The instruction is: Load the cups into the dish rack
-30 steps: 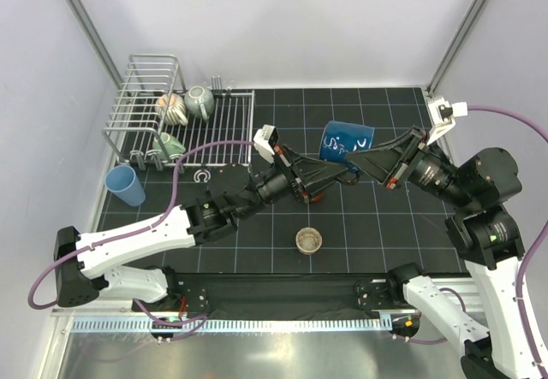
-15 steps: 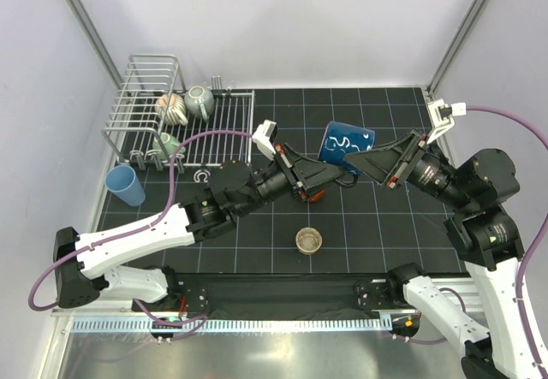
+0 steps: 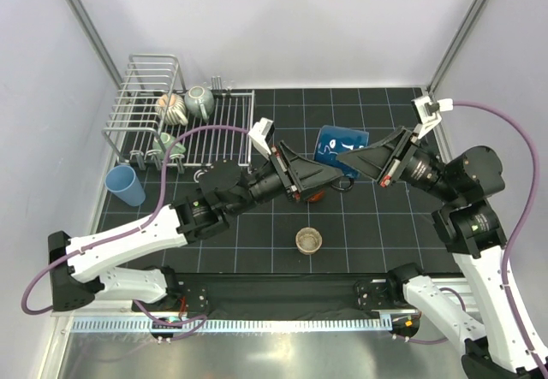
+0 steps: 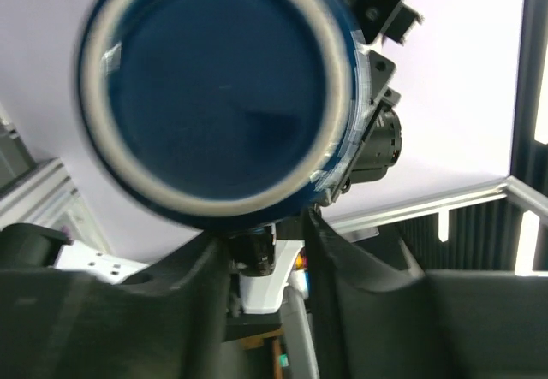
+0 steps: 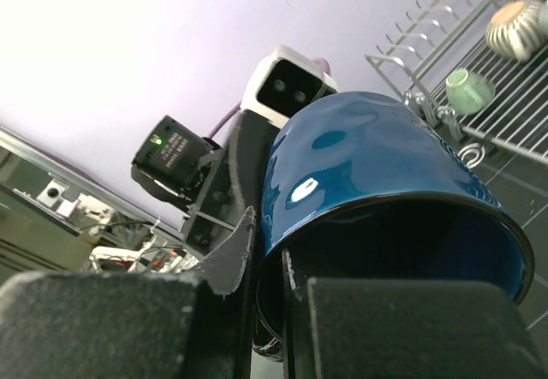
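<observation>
My right gripper (image 3: 351, 153) is shut on the rim of the dark blue mug (image 3: 336, 139), one finger inside and one outside (image 5: 271, 263), and holds it tilted above the mat. My left gripper (image 3: 336, 175) is open just below and beside the mug. In the left wrist view the mug's base (image 4: 223, 88) fills the space above the parted fingers (image 4: 270, 225). The silver dish rack (image 3: 141, 79) stands at the far left and holds a ribbed cream cup (image 3: 172, 106), a grey cup (image 3: 201, 100) and a pale green cup (image 3: 168, 145).
A light blue tumbler (image 3: 126, 186) stands on the mat near the rack's front left corner. A small tan cup (image 3: 309, 240) stands upright on the mat near the front middle. The two arms cross the middle of the mat, tips close together.
My right gripper has shifted the blue mug a little left and tilted it more. My left arm has stayed just below and beside the mug.
</observation>
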